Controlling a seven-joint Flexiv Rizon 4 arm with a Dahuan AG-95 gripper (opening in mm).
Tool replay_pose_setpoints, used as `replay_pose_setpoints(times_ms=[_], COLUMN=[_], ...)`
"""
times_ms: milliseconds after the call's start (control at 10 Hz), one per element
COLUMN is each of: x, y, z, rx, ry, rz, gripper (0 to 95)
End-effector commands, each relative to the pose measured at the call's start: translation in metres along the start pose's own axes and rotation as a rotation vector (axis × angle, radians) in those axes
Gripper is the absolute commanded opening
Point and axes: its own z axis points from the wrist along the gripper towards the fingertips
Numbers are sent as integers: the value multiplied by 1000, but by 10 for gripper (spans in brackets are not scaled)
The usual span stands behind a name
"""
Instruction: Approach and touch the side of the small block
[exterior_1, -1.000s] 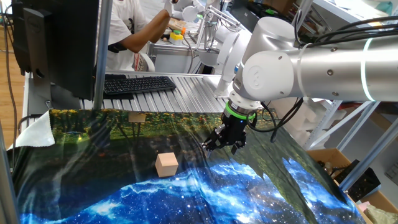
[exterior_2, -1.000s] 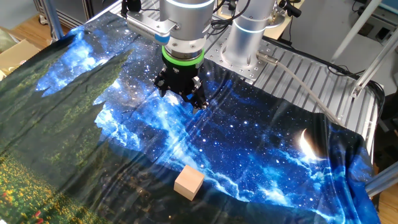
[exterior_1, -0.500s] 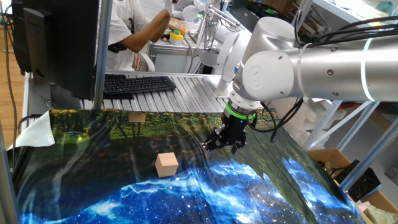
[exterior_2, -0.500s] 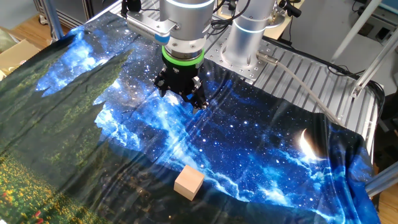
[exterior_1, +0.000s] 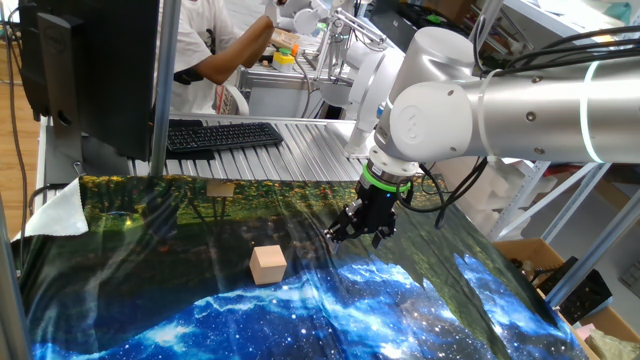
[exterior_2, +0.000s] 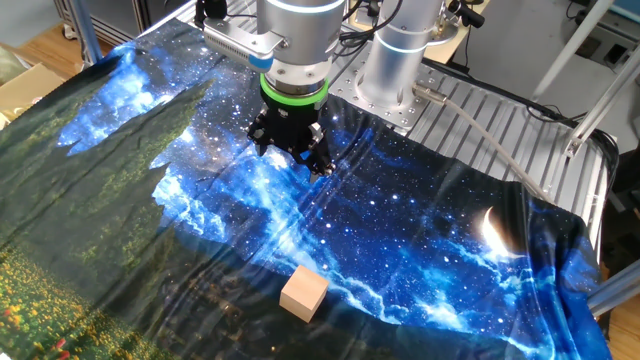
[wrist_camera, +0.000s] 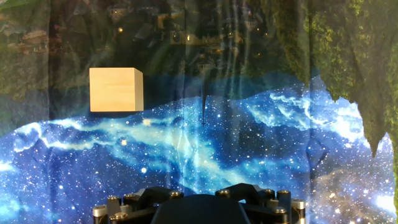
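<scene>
The gripper (exterior_1: 358, 232) hung well apart from the block (exterior_1: 267, 265), finger spread unclear; too fast an approach could shove it away.

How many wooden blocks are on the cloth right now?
2: the small block lies out on the cloth, apart from the pincer; a flatter tan piece lies at the cloth's far edge, near the keyboard.

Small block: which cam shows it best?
Hand view: the small block is large, sharp and unobstructed against the cloth. Both fixed views show it whole but smaller, apart from the gripper.
</scene>
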Motion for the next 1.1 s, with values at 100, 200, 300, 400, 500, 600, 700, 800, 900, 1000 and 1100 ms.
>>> replay_pose_setpoints(times_ms=[100,200,300,400,500,600,700,800,900,1000,1100], x=[0,-1,-2,-2,-2,-2,-2,-3,-3,-3,-4], y=[0,-1,-2,-3,-3,-3,-3,-4,-4,-4,-5], z=[0,-1,-1,-1,-1,-1,-1,-1,-1,-2,-2], rx=[-32,-66,-64,-48,-44,-40,-39,-37,-33,-29,-30], ry=[-3,8,7,7,8,10,12,11,11,12,9], rz=[0,9,4,-1,-3,2,4,4,7,12,11], gripper=[0,0,0,0,0,0,0,0,0,0,0])
